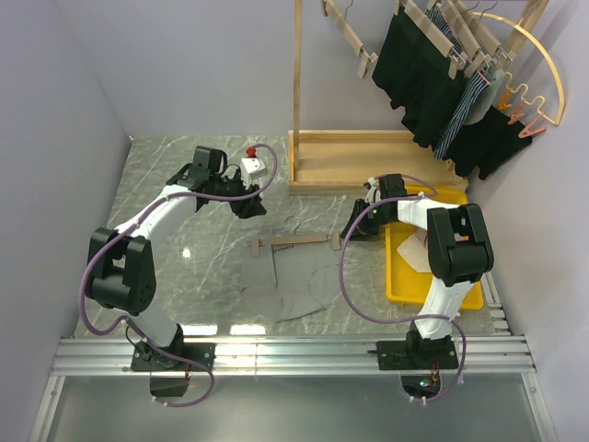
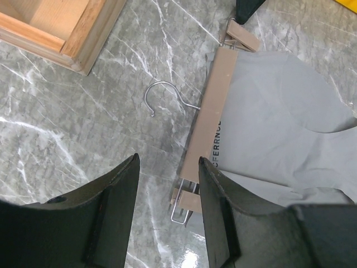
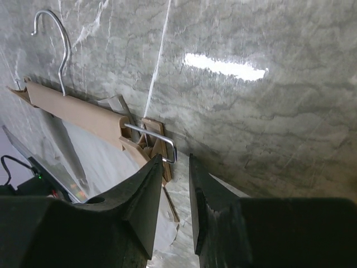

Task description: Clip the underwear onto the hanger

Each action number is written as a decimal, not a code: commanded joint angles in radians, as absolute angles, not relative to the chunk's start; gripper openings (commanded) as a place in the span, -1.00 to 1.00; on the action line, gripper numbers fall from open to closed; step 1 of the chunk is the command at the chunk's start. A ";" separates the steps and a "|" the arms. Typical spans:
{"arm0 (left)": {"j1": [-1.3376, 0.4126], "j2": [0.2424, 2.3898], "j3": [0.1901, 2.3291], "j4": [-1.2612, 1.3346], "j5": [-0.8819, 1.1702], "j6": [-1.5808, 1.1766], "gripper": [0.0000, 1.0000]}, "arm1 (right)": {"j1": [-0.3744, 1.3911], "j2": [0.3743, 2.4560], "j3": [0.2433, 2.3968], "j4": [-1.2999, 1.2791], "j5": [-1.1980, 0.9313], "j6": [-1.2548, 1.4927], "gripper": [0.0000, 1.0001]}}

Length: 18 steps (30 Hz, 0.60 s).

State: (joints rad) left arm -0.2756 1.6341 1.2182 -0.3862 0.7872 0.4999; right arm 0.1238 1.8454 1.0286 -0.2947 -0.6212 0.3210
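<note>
The hanger (image 1: 293,243), a pale wooden bar with a metal hook, lies flat mid-table. The light grey underwear (image 1: 299,285) is spread on the near side of it, with its top edge under the bar. In the left wrist view the bar (image 2: 206,134) runs along the underwear (image 2: 279,123), with a clip (image 2: 187,201) at its near end. My left gripper (image 2: 167,167) hovers open above the table beside that clip, holding nothing. My right gripper (image 3: 175,162) sits low at the bar's other end clip (image 3: 153,148), jaws a narrow gap apart, nothing between them.
A wooden rack base (image 1: 368,161) stands behind the hanger, with black garments (image 1: 423,74) and a yellow hoop hanger (image 1: 543,64) hung above at the right. A yellow tray (image 1: 409,276) lies under my right arm. The rack's corner (image 2: 56,28) shows in the left wrist view.
</note>
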 commanded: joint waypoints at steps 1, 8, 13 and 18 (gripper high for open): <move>-0.282 1.637 1.267 -0.385 0.788 0.488 0.04 | 0.115 1.864 1.046 -0.255 -0.644 0.333 -0.34; -0.284 1.647 1.279 -0.388 0.784 0.480 0.04 | 0.114 1.884 1.045 -0.242 -0.649 0.333 -0.41; -0.284 1.657 1.293 -0.394 0.785 0.469 0.04 | 0.115 1.899 1.052 -0.233 -0.678 0.334 -0.62; -0.284 1.671 1.310 -0.400 0.790 0.448 0.03 | 0.115 1.891 1.052 -0.209 -0.722 0.327 -0.96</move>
